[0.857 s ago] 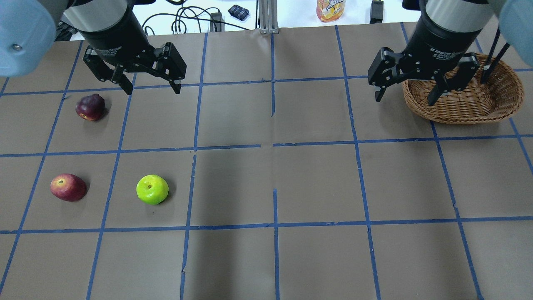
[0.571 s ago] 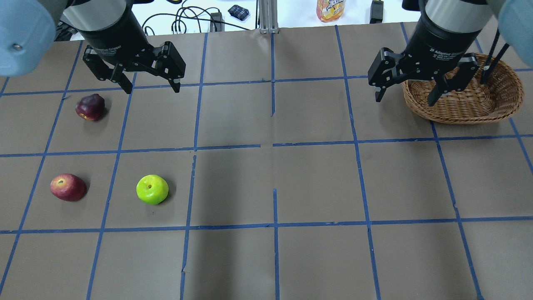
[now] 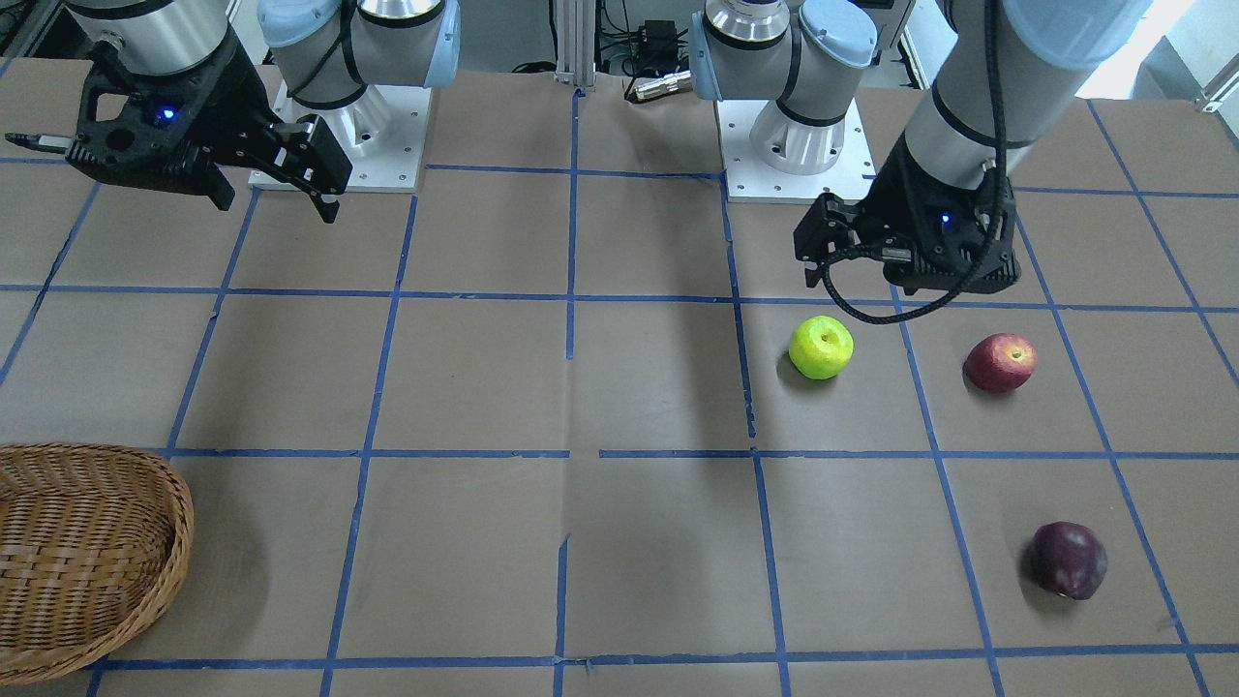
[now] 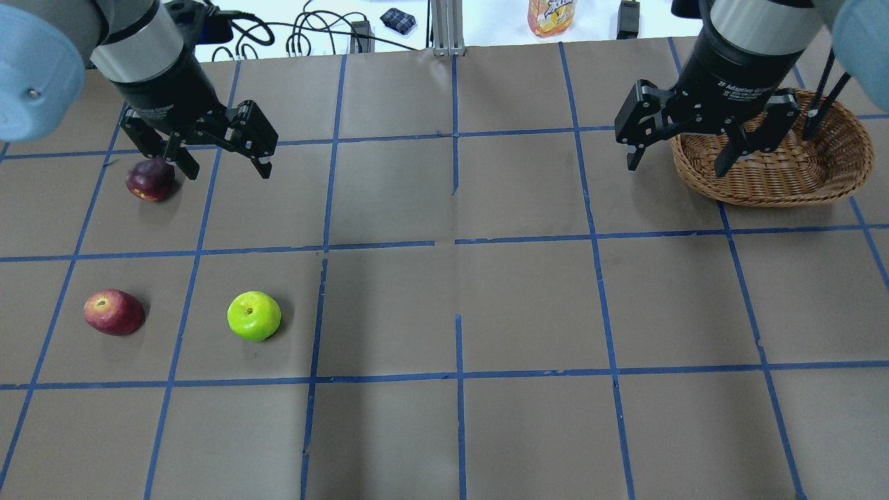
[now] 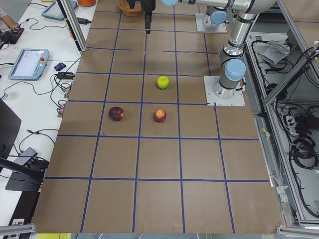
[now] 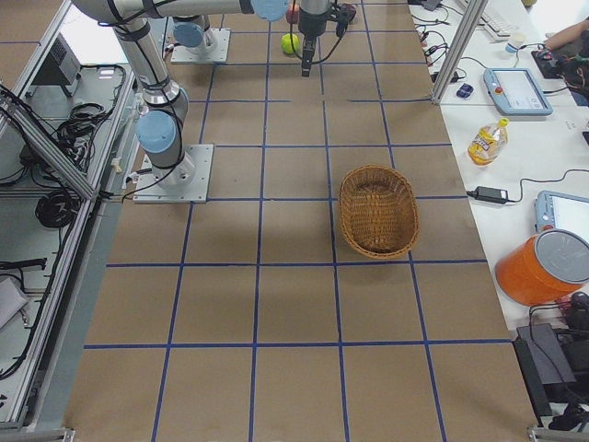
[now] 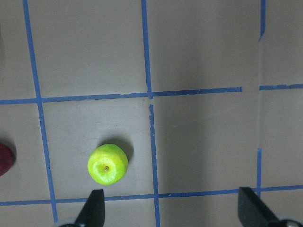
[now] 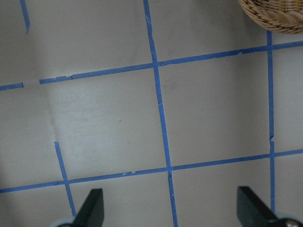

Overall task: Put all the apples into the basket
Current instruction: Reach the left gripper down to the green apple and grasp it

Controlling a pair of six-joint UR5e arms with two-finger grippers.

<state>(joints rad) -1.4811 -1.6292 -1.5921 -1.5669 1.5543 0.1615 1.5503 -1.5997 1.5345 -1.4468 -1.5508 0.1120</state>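
Note:
Three apples lie on the table's left half: the dark maroon apple (image 4: 150, 179), the red apple (image 4: 113, 312) and the yellow-green apple (image 4: 254, 316). They also show in the front view: maroon (image 3: 1068, 560), red (image 3: 1000, 363), green (image 3: 821, 348). My left gripper (image 4: 226, 170) is open and empty, high above the table, beside the maroon apple in the overhead view. Its wrist view shows the green apple (image 7: 107, 164) below. The wicker basket (image 4: 764, 187) stands far right. My right gripper (image 4: 675, 167) is open and empty high above the table.
The table is brown paper with a blue tape grid. A juice bottle (image 4: 551, 15), cables and small devices lie beyond the far edge. The robot bases (image 3: 784, 136) stand at the near side. The basket's edge shows in the right wrist view (image 8: 274, 14).
My left gripper has moved left and down, so its finger now overlaps the maroon apple in the overhead view. The right gripper and the apples have stayed put.

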